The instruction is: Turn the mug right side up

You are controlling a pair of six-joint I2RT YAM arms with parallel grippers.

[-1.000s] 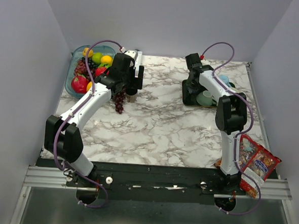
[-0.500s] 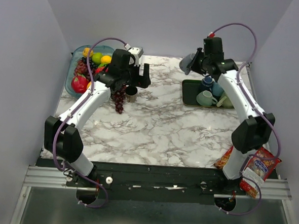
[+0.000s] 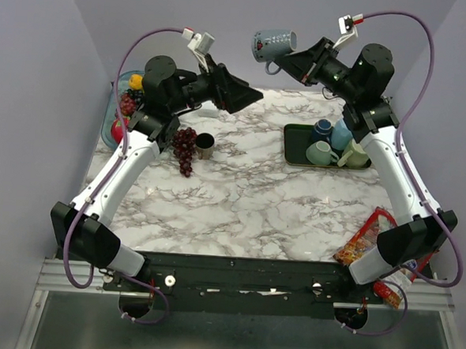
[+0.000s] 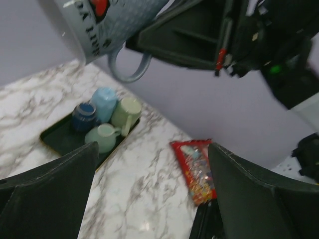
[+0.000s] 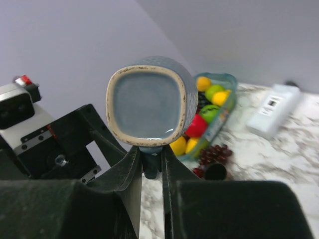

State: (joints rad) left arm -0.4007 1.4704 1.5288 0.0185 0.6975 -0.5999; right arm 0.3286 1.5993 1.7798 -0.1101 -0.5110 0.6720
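A blue-grey mug [image 3: 274, 44] with a red print hangs high above the back of the table, lying on its side with the handle down. My right gripper [image 3: 297, 64] is shut on the handle. In the right wrist view the mug's cream-rimmed flat end [image 5: 148, 102] faces the camera, and the gripper [image 5: 152, 160] pinches the handle below it. My left gripper [image 3: 234, 91] is open and empty, raised just left of and below the mug. In the left wrist view the mug [image 4: 99, 25] is at the top, apart from the gripper [image 4: 154, 184].
A dark green tray [image 3: 292, 146] at the back right holds several mugs [image 3: 323, 154]. A fruit basket [image 3: 121, 96], grapes [image 3: 186, 144] and a small dark cup [image 3: 205, 147] lie at the back left. A red snack packet [image 3: 364, 238] lies near the right arm's base.
My right arm has lifted the mug from the tray area up and to the left. My left arm has risen higher above the table and swung its open gripper up toward the mug.
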